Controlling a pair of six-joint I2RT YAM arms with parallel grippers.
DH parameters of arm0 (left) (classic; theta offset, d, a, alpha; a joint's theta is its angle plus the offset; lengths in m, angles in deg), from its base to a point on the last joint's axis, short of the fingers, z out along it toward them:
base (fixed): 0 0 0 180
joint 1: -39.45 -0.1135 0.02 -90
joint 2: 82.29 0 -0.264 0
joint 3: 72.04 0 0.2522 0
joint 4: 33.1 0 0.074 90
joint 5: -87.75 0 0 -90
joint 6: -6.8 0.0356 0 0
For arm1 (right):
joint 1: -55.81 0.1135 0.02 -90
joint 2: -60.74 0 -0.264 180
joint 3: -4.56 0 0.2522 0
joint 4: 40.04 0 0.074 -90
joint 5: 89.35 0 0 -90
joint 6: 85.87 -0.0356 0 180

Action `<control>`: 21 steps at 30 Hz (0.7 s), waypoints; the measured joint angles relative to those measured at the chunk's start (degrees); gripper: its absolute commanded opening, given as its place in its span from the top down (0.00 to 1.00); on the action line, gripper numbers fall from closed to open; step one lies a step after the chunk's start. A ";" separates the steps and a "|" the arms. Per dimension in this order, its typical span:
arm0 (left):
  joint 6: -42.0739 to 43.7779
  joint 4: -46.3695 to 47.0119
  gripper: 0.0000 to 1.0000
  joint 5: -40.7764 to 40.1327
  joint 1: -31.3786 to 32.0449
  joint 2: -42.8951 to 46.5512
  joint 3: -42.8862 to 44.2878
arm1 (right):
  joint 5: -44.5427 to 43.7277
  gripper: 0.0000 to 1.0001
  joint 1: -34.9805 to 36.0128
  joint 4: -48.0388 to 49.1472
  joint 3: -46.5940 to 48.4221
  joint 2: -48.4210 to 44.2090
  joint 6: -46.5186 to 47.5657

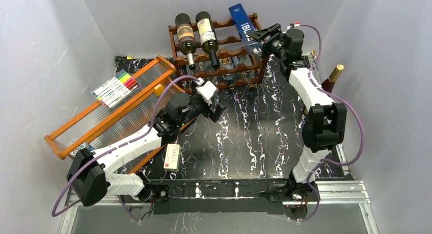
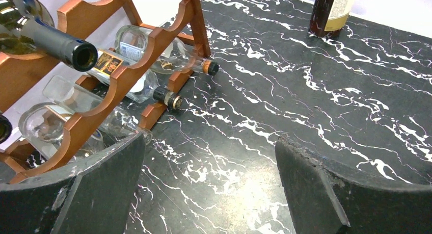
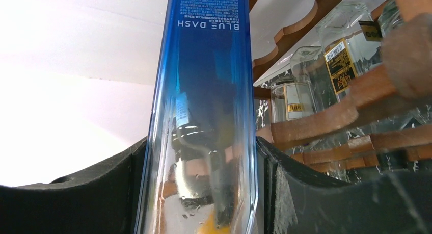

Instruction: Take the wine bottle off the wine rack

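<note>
The wine rack [image 1: 222, 25] of dark reddish-brown wood stands at the back of the table. A blue wine bottle [image 1: 243, 25] marked BLUE DASH lies slanted at its top right corner. My right gripper [image 1: 261, 37] is shut on this bottle's lower end. In the right wrist view the blue glass [image 3: 204, 91] fills the gap between both pads, with the rack [image 3: 326, 117] behind it. Whether the bottle rests on the rails I cannot tell. My left gripper [image 1: 216, 109] hovers open over the table in front of the rack, with nothing between its fingers [image 2: 102, 188].
Two dark bottles [image 1: 185, 35] lie on the rack's top tier and clear bottles [image 2: 137, 86] on the lower ones. An orange-framed tray [image 1: 109, 109] with markers [image 1: 116, 86] sits left. A white box [image 1: 172, 156] lies near my left arm. A gold-capped bottle [image 1: 333, 76] stands right.
</note>
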 measured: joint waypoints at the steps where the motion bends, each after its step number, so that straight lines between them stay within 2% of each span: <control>1: -0.04 -0.02 0.02 0.04 0.00 -0.24 0.00 | 0.46 0.82 -0.66 -0.13 -0.74 -1.05 -0.17; 8: -0.31 -0.15 0.02 0.15 0.39 -1.11 0.00 | 6.67 0.82 -6.95 -0.98 -9.57 -13.55 -0.81; 13: -0.24 -0.92 0.02 0.13 1.31 -1.38 0.20 | 15.23 0.82 -14.08 -3.82 -15.06 -24.39 -0.57; 17: -0.26 -1.25 0.02 0.11 1.49 -1.55 0.33 | 21.24 0.83 -18.73 -10.88 -16.13 -30.95 2.03; 21: -0.42 -1.27 0.02 0.11 1.49 -1.55 0.35 | 26.14 0.83 -19.06 -19.67 -17.03 -36.11 7.10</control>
